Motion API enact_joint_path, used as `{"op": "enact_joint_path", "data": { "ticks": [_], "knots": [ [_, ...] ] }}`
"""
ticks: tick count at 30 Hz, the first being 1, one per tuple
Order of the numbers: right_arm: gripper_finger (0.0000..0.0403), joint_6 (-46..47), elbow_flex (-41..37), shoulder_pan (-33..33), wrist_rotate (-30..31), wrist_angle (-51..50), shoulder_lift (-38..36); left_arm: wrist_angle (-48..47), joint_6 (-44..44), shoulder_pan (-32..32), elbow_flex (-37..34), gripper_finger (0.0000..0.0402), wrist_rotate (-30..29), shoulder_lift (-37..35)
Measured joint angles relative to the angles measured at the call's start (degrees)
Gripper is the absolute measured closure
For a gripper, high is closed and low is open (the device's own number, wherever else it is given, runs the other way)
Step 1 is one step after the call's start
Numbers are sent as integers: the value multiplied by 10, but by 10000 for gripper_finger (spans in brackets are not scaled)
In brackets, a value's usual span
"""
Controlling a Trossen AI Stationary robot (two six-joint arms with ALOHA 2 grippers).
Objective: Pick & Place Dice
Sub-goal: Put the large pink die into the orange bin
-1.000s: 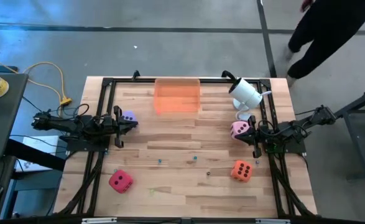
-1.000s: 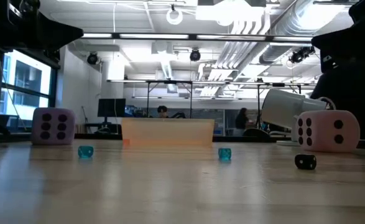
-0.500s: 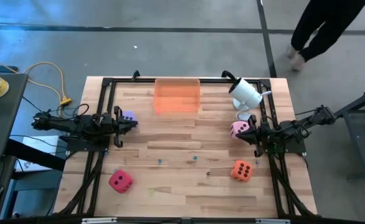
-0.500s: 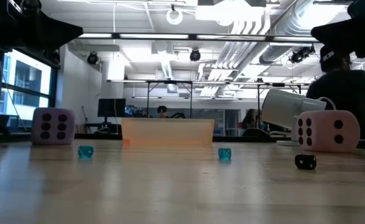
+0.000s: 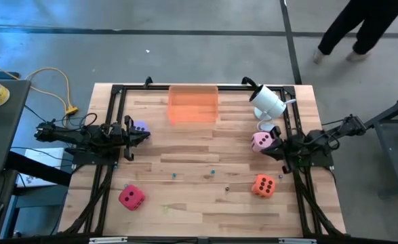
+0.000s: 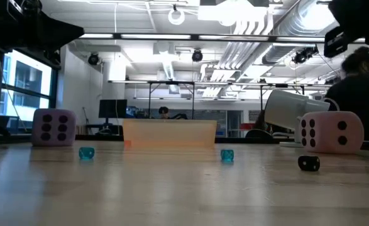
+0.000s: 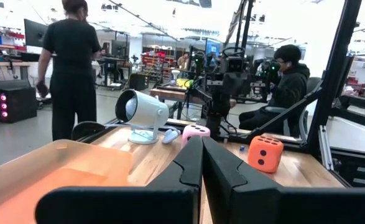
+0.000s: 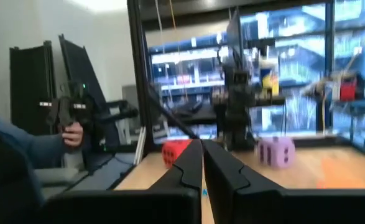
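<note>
Since both tools are pressed closed on nothing, the left tool (image 5: 144, 135) by the lavender die (image 5: 140, 127) at the left edge and the right tool (image 5: 272, 148) beside the pink die (image 5: 261, 141) at the right edge, either die could be nudged aside if approached unopened; red (image 5: 131, 197) and orange (image 5: 264, 186) lie nearer the front edge of the counter (image 5: 205, 203)

I can read no words, brand names or printed numbers in any of my views. The only countable marks are pips. On the desk, the lavender-purple die (image 6: 54, 127) near the left edge shows six toward the low camera, and the pink die (image 6: 330, 132) near the right edge shows six on one face and two on the next. From above, the orange die (image 5: 264, 185) near the front right corner shows six (the red die's (image 5: 131, 197) pips are too small to count).
</note>
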Motion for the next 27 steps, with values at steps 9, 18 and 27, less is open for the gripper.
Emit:
{"op": "enact_joint_path", "data": {
  "ticks": [9, 18, 27],
  "knots": [
    [254, -11, 61, 0, 59, 2, 15, 4, 0, 0, 0, 401, 0, 0],
    [83, -31, 195, 0, 155, -56, 120, 4, 0, 0, 0, 401, 0, 0],
    [14, -82, 339, 0, 167, -164, 236, 4, 2, 0, 0, 401, 0, 0]
  ]
}}
